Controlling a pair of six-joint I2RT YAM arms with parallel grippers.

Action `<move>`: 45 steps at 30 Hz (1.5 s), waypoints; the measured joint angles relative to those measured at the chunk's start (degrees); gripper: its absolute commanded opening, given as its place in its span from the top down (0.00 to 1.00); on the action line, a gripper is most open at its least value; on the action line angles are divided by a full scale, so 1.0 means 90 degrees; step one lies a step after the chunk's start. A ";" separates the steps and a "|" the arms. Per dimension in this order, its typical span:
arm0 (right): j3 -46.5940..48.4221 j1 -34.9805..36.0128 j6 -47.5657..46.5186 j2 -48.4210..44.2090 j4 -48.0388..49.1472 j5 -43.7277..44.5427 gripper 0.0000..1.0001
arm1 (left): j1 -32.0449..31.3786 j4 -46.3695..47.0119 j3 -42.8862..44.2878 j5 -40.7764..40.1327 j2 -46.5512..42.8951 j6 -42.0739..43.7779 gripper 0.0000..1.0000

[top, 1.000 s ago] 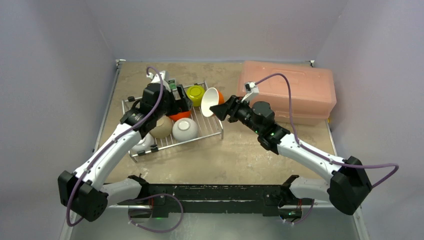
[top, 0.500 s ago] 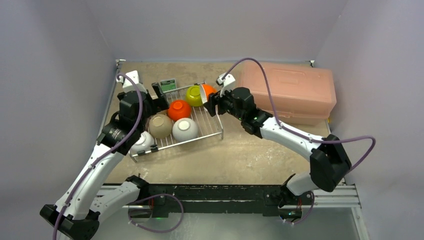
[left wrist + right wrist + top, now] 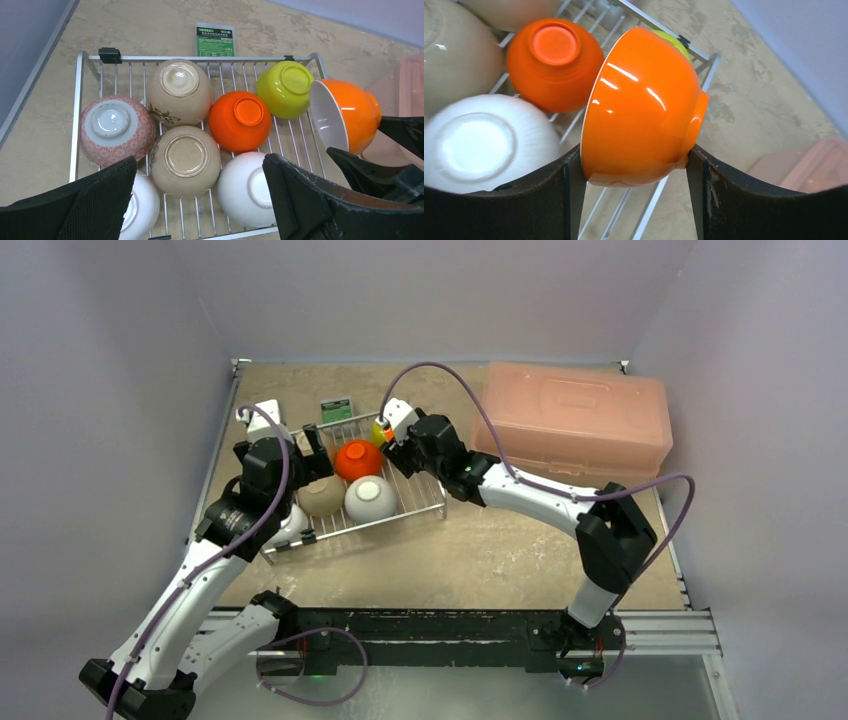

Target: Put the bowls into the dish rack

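The right gripper (image 3: pixel 634 167) clamps an orange bowl (image 3: pixel 639 105) on its side above the right end of the dish rack (image 3: pixel 200 59), beside the lime bowl (image 3: pixel 286 89), likely to tip it face-down like the others, while the left gripper (image 3: pixel 197 165) hangs wide open.

Silver wire is noted on the dish rack (image 3: pixel 76 115). Bowls are logged: lime-green bowl (image 3: pixel 287 89), plain orange bowl (image 3: pixel 241 120), white-lined orange bowl (image 3: pixel 350 112), far beige bowl (image 3: pixel 179 92) with brown leaf motif, near beige bowl (image 3: pixel 185 160), red-speckled bowl (image 3: pixel 116 130) with white base, 2 white: white bowl (image 3: pixel 245 190), second white bowl (image 3: pixel 145 202). A green card (image 3: pixel 215 41) and a pink box (image 3: pixel 575 420) are seen.
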 measured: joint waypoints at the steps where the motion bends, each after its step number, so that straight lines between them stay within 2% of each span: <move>1: 0.0083 0.0024 -0.0129 0.0107 -0.0015 0.0129 0.71 | 0.0000 -0.0005 0.0000 -0.0032 -0.0002 0.0000 0.03; 9: 0.0461 0.0112 -0.0765 0.0787 -0.0296 0.1013 0.71 | 0.0000 -0.0068 -0.0027 -0.0202 -0.0134 0.0002 0.03; 19: 0.0622 0.0418 -0.1112 0.1061 -0.0330 0.1846 0.69 | 0.0000 -0.0119 -0.0061 -0.0204 -0.0095 0.0002 0.03; 29: 0.0607 0.0629 -0.1110 0.1066 -0.0750 0.2030 0.66 | 0.0000 -0.0119 -0.0066 -0.0202 -0.0095 0.0002 0.03; 35: 0.0576 0.0665 -0.0952 0.1066 -0.0928 0.2045 0.69 | 0.0000 -0.0119 -0.0070 -0.0199 -0.0092 0.0002 0.03; 45: 0.0578 0.0874 -0.0801 0.1406 -0.0937 0.2764 0.62 | 0.0000 -0.0121 -0.0073 -0.0175 0.0005 0.0005 0.03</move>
